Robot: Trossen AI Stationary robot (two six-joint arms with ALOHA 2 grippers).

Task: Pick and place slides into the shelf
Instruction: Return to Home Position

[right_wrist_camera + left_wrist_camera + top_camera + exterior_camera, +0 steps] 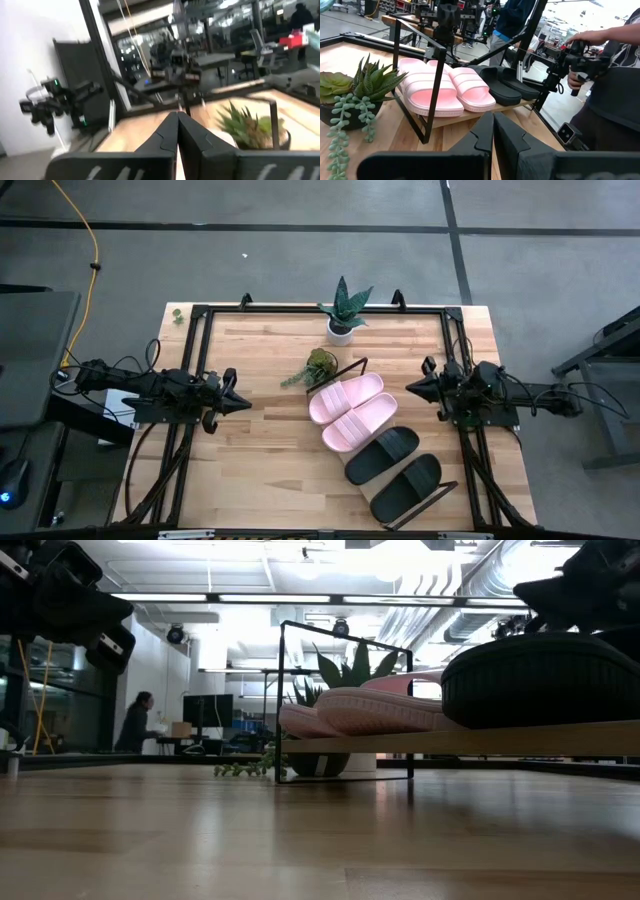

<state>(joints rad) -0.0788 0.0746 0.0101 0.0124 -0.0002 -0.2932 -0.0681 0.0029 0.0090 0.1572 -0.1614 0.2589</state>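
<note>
The pink slides and the black slides all lie side by side across the shelf, which runs diagonally from the high view's centre toward its lower right, pink at the upper end. Their toes reach past the board's edge, so I judge that a knock to the wire frame could tip one onto the bench. The likeliest cause is the right tool, closed and empty at centre right, near the uppermost pink slide. The left tool, also closed and empty, sits centre left, well apart. Only the high view shows all four slides and both arms. The low and left wrist views show the board raised off the bench. The left wrist view shows a person at its right edge.
</note>
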